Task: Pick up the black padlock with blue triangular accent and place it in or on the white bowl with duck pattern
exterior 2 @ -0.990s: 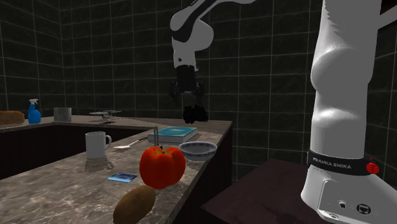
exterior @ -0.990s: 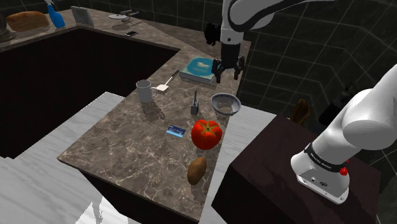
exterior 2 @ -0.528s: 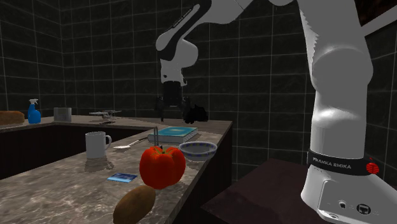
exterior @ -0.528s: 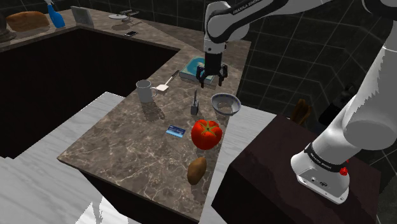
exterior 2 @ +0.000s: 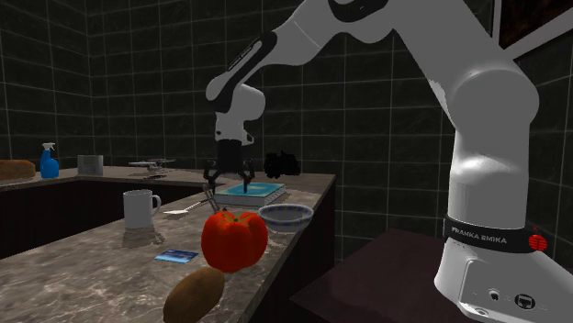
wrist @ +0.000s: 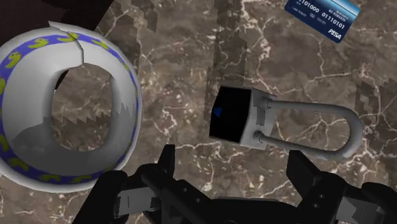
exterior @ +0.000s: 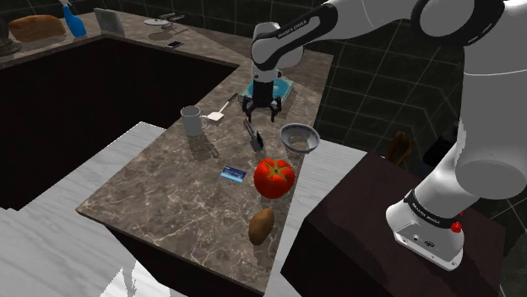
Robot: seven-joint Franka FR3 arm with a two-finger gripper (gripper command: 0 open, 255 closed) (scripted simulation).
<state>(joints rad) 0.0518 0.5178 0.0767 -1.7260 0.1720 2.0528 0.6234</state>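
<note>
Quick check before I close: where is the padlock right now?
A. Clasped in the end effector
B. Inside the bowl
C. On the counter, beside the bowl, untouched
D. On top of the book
C: the padlock rests on the counter next to the bowl, ahead of the open end effector, whose fingers do not touch it.

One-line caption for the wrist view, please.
Open fingers poised over the padlock lying on the counter, bowl beside it, card beyond.

I count one padlock [wrist: 238,116], one bowl [exterior: 301,139], one mug [exterior: 192,121], one card [exterior: 232,175], one tomato [exterior: 274,178], one potato [exterior: 261,225], one book [exterior 2: 252,193] and one blue spray bottle [exterior: 74,21].
</note>
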